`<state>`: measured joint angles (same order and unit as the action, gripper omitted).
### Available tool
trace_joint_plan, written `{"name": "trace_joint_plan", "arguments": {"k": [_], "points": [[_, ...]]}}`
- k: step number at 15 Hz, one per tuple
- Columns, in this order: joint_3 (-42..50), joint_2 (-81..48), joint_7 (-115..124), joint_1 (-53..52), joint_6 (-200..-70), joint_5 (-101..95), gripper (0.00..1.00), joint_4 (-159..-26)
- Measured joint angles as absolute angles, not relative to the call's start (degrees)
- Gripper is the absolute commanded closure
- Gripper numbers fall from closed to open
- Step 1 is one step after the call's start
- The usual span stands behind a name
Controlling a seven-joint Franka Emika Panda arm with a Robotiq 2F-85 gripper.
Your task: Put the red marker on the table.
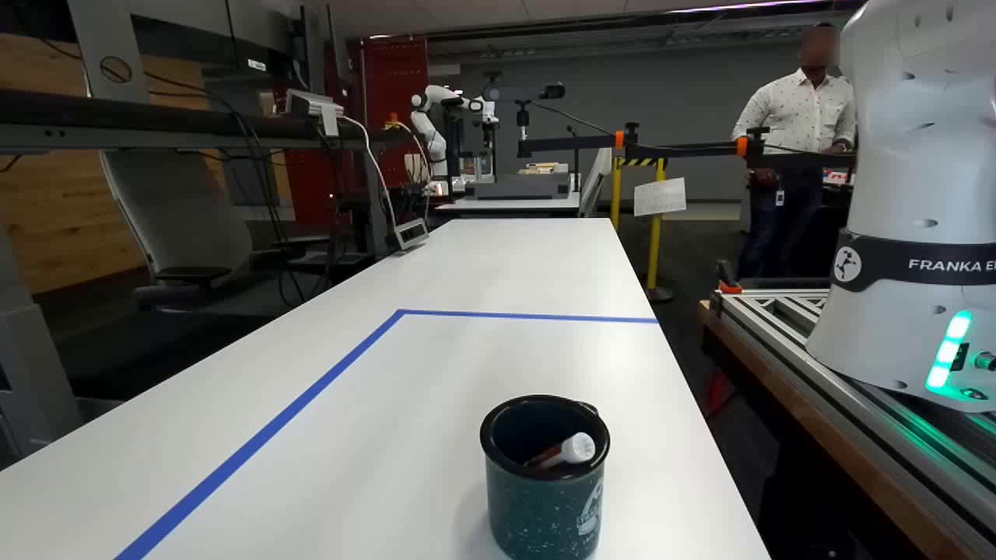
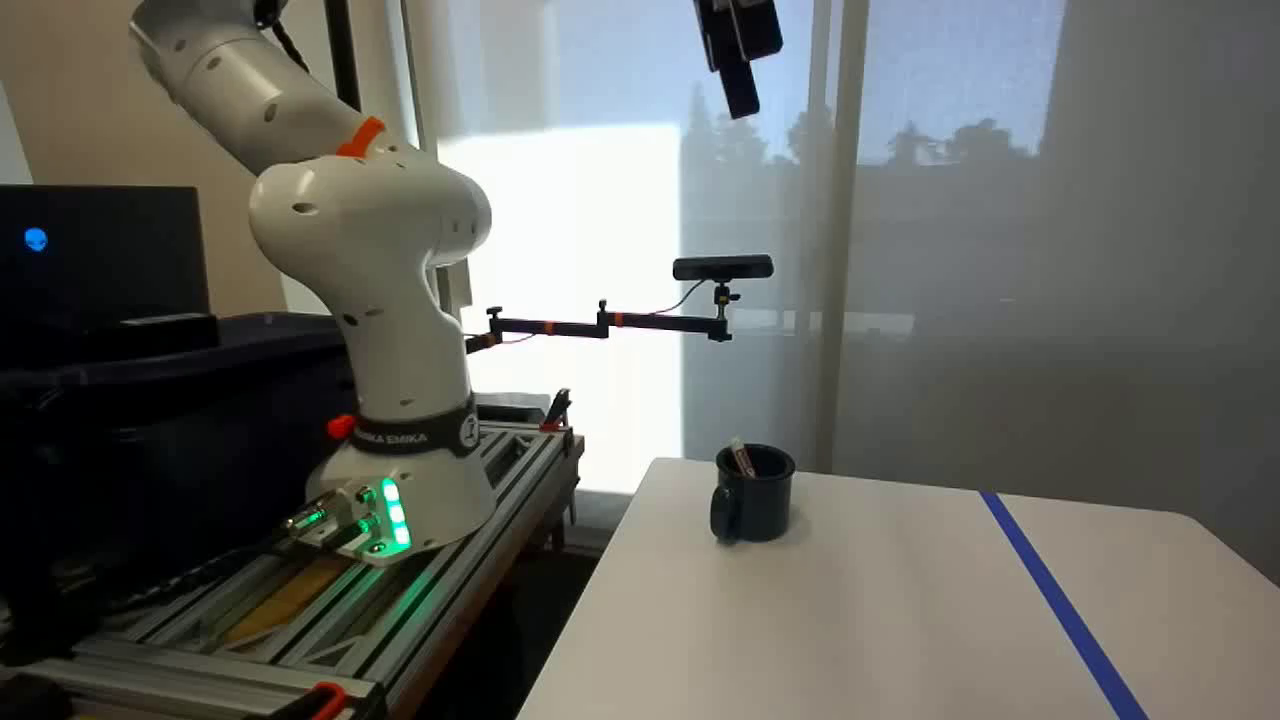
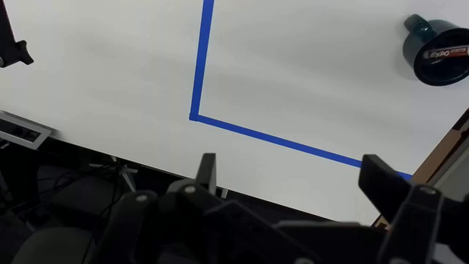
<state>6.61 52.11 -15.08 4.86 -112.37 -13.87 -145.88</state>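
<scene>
The red marker leans inside a dark teal cup, with its white end near the rim. In an exterior view the marker sticks up a little above the rim of the cup. The wrist view shows the marker, with EXPO on it, in the cup at the upper right edge. The cup stands upright on the white table. My gripper is open with nothing between its fingers. It hangs high above the table, partly cut off at the top of an exterior view.
Blue tape runs across the table. A small grey-framed device sits at the table's edge. A camera on a black arm stands out near the table's far side. The robot base is on a grey bench. A person stands behind.
</scene>
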Motion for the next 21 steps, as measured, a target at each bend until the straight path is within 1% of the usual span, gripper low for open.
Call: {"name": "trace_joint_plan", "arguments": {"k": [15, 21], "points": [[6.79, 52.00, -15.02, 4.74, -112.38, -13.78, 0.00, -145.64], [9.95, 48.51, -12.77, 3.75, -114.58, -8.67, 0.00, -145.63]]}}
